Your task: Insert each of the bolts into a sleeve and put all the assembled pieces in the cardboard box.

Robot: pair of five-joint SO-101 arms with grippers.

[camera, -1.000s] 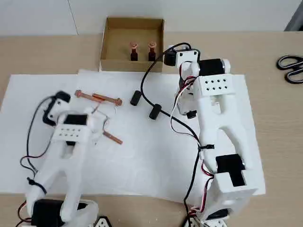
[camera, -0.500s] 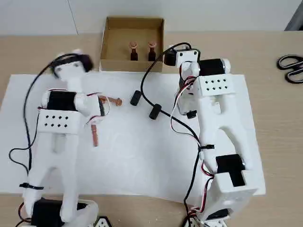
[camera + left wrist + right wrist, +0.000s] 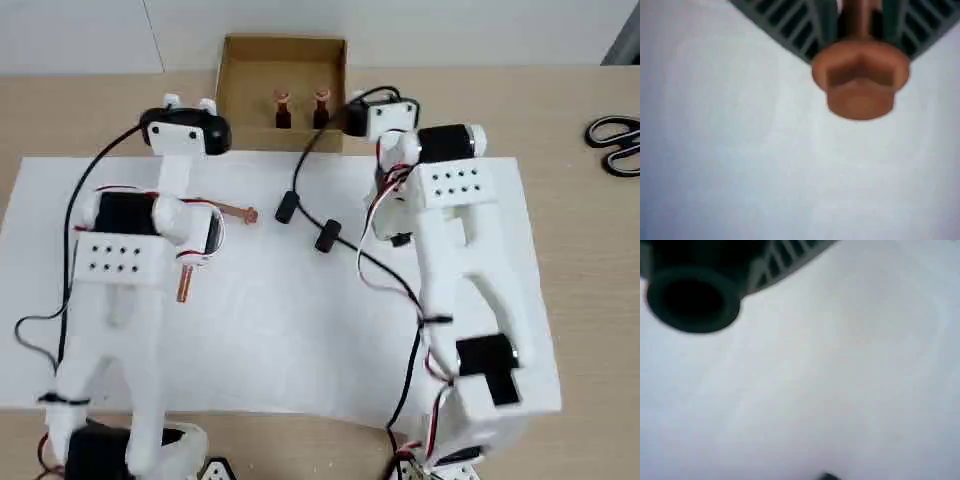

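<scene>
My left gripper (image 3: 192, 252) is shut on a copper bolt (image 3: 186, 282) that hangs head up above the white paper (image 3: 300, 330). The left wrist view has the bolt's hex head (image 3: 860, 80) close up, its shaft between the ribbed fingers (image 3: 790, 20). A second bolt (image 3: 232, 210) lies on the paper beside that arm. My right gripper (image 3: 396, 228) is shut on a black sleeve (image 3: 399, 239), whose open bore (image 3: 692, 300) faces the right wrist camera. Two loose sleeves (image 3: 287, 207) (image 3: 327, 236) lie mid-paper. The cardboard box (image 3: 232, 85) at the back holds two assembled pieces (image 3: 282, 108) (image 3: 321, 106).
Black cables (image 3: 345, 245) from the right arm trail across the paper between the two loose sleeves. Scissors (image 3: 615, 132) lie at the table's far right edge. The paper in front of both grippers is bare.
My left arm has risen and stretched toward the back, lifting the copper bolt off the paper; it now hangs upright. The right arm has barely moved.
</scene>
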